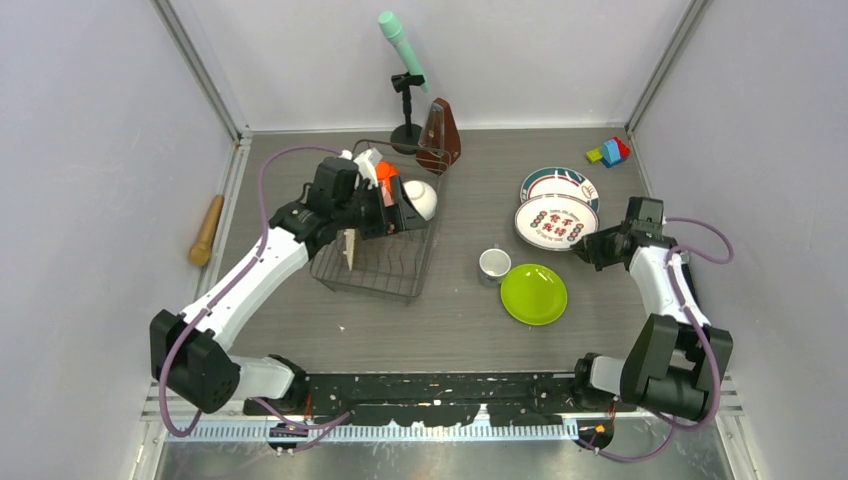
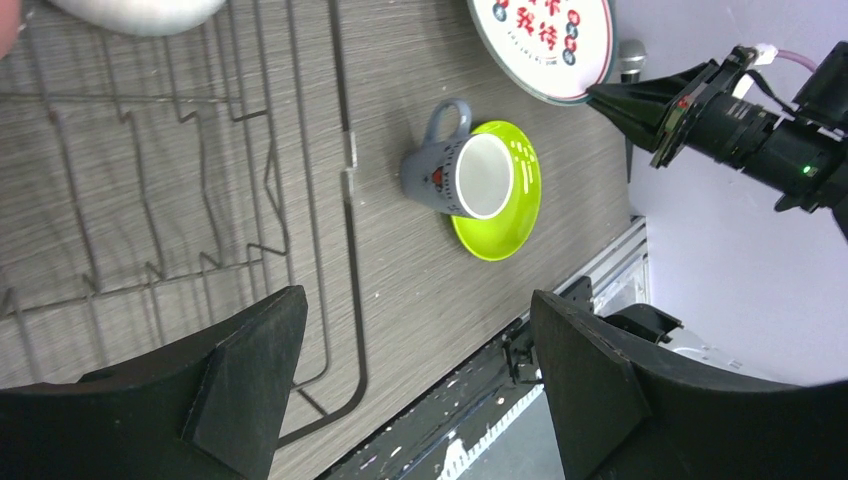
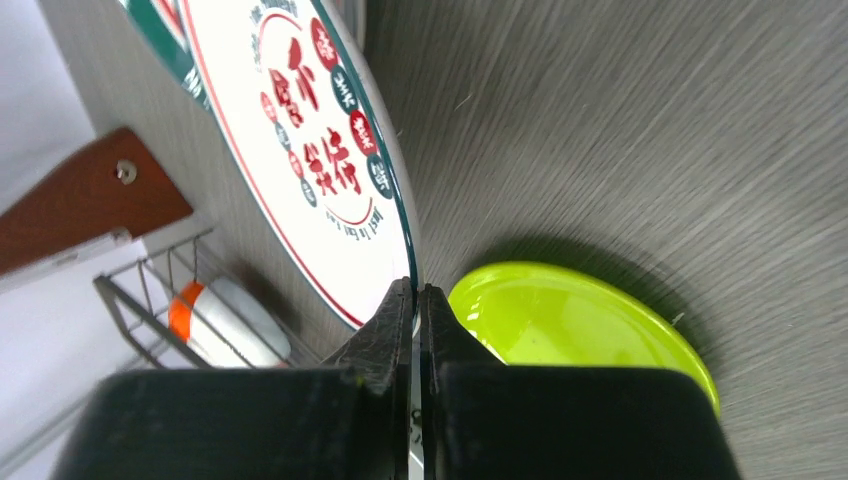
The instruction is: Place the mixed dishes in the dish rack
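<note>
The dish rack (image 1: pixel 372 262) holds an orange bowl (image 1: pixel 386 171), a white bowl (image 1: pixel 421 199) and an upright tan woven plate (image 1: pixel 349 249). My left gripper (image 1: pixel 398 214) hovers over the rack; in the left wrist view it (image 2: pixel 415 400) is open and empty above the rack's (image 2: pixel 345 170) right edge. My right gripper (image 1: pixel 587 245) is shut on the rim of a white plate (image 1: pixel 556 222) with red-green marks, and the right wrist view shows its jaws (image 3: pixel 418 300) pinching that plate (image 3: pixel 320 150). A second white plate (image 1: pixel 558 182) lies behind. The small grey mug (image 1: pixel 494 263) stands beside the lime-green plate (image 1: pixel 533 293). No pink mug shows clearly.
A brown metronome (image 1: pixel 439 135) and a stand with a green microphone (image 1: pixel 403 50) are behind the rack. Toy blocks (image 1: pixel 610 152) sit at the back right corner. A wooden pestle (image 1: pixel 207 230) lies by the left wall.
</note>
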Available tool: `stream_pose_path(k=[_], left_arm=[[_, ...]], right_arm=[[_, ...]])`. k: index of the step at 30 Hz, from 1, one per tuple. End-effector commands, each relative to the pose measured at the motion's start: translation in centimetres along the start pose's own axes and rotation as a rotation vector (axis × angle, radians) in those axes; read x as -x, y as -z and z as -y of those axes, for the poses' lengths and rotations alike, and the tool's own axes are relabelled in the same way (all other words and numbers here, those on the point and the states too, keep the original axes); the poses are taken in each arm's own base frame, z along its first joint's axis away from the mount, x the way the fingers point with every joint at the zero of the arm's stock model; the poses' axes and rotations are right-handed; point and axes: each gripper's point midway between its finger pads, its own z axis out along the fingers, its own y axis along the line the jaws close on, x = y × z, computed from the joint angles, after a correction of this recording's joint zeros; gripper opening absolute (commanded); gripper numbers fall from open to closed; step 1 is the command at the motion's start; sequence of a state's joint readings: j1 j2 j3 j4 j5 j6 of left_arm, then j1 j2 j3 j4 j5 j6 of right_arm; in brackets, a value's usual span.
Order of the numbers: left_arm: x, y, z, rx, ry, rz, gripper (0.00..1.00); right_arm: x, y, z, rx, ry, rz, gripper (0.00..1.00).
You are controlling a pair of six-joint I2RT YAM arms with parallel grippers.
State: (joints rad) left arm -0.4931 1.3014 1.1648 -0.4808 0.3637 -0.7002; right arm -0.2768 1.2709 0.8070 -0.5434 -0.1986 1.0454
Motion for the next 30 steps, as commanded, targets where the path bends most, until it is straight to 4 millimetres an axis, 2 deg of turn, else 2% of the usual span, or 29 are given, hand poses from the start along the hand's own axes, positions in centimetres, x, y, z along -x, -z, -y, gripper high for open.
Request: stream_pose_path(k=[1, 2, 5, 8, 15, 20, 22, 25, 30], left_arm=[[2.0, -0.5, 3.9, -0.111, -0.025, 0.05, 0.85], [2.1, -0.8, 4.2, -0.121, -0.021, 0.049, 0.85], [2.3, -1.6, 4.9, -0.148, -0.001, 0.037, 0.85], [2.4, -2.1, 5.3, -0.159, 0.001, 0.023, 0.85], [2.4, -2.1, 4.8, -0.132, -0.01, 0.044, 0.85], [2.0, -2.0, 4.2, -0.112, -0.014, 0.043, 0.85], [1.9, -2.0, 4.1, -0.108, -0.015, 0.042, 0.85], [1.8, -2.0, 3.9, -0.101, -0.017, 0.04, 0.85], [1.7, -1.9, 3.7, -0.093, -0.027, 0.04, 0.86]], right_arm=[[-2.1, 1.8, -2.4, 0.191, 0.108, -0.075, 0.0], [-2.5, 2.6, -3.8, 0.272, 0.131, -0.097, 0.0], [-2.9, 3.2, -4.0, 0.297, 0.131, -0.107, 0.0], [-2.8, 2.4, -2.0, 0.209, 0.135, -0.09, 0.0], [-2.0, -1.2, 2.0, 0.058, 0.149, -0.051, 0.04], [-1.4, -2.7, 2.5, 0.04, 0.176, -0.029, 0.06], [-1.1, -3.0, 2.4, 0.049, 0.186, -0.017, 0.1], [-0.6, -3.6, 2.4, 0.064, 0.196, 0.011, 0.24], [-0.7, -4.7, 2.9, 0.093, 0.184, 0.03, 0.28]])
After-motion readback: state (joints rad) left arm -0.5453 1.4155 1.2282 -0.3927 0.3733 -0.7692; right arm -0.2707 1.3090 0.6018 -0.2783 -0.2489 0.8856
